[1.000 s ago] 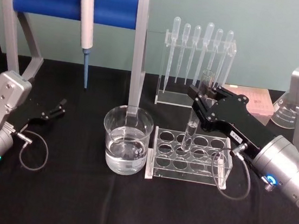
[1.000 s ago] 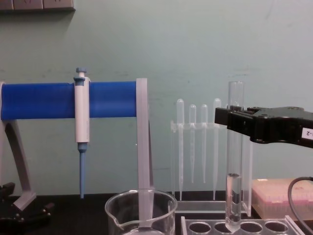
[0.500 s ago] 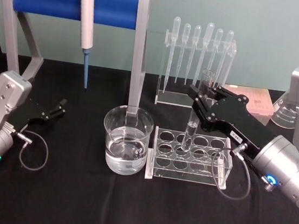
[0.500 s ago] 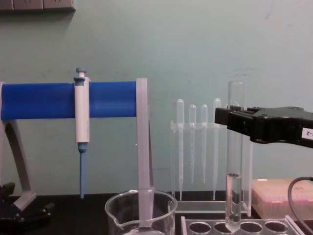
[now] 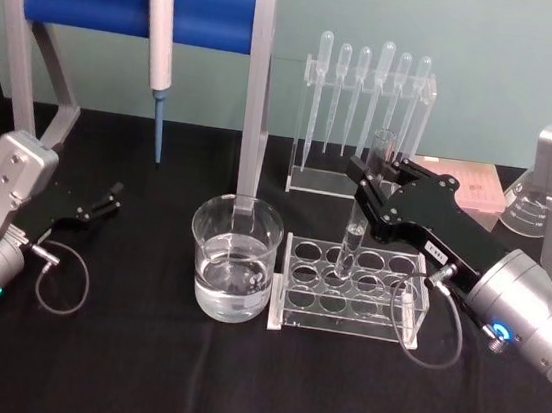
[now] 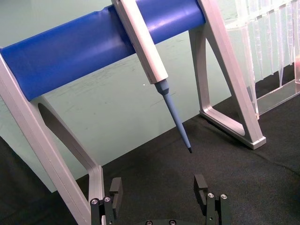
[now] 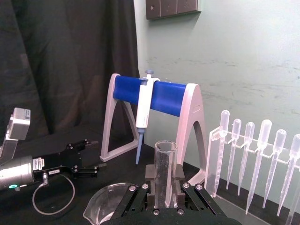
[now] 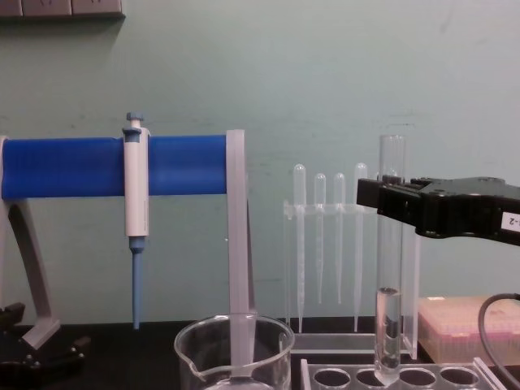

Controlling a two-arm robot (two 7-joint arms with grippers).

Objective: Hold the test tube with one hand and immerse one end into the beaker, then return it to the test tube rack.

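Right tool (image 5: 372, 175) is clamped on the test tube (image 5: 352, 238) at its upper part, with the open mouth clear above the jaws. The tube stands near upright, its rounded end at a hole of the test tube rack (image 5: 342, 323), just right of the beaker (image 5: 211, 259).

Thin glass, so likely light, stiff, slick and breakable. My judgement: grip high on the wall, gently.

The chest view adds what the head view lacks. The bottom end sits level with the rack top, and there is a darker fill low in the tube.

In the left wrist view the left tool (image 6: 158, 190) has its jaws wide. It is parked at the left of the tabletop (image 5: 135, 371).
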